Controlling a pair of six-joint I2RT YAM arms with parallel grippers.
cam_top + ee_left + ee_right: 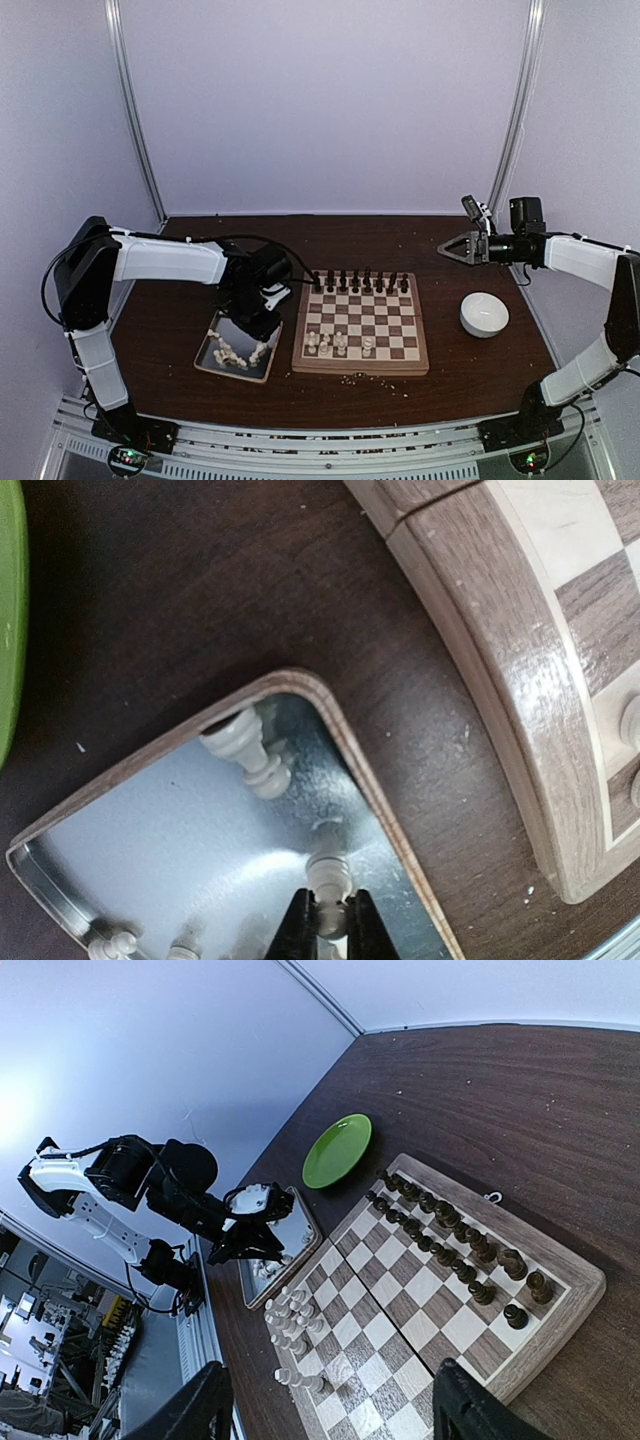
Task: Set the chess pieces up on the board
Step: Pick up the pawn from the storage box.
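Observation:
The wooden chessboard lies mid-table; its rim shows in the left wrist view. Dark pieces fill its far rows, and several cream pieces stand on its near left squares. More cream pieces lie in the silver tray. My left gripper is low in the tray, shut on a cream piece; another cream piece lies at the tray's corner. My right gripper is open and empty, held high at the far right, away from the board.
A white bowl sits right of the board. A green plate lies beyond the tray, hidden under my left arm in the top view. Pale crumbs lie along the board's near edge. White walls enclose the table.

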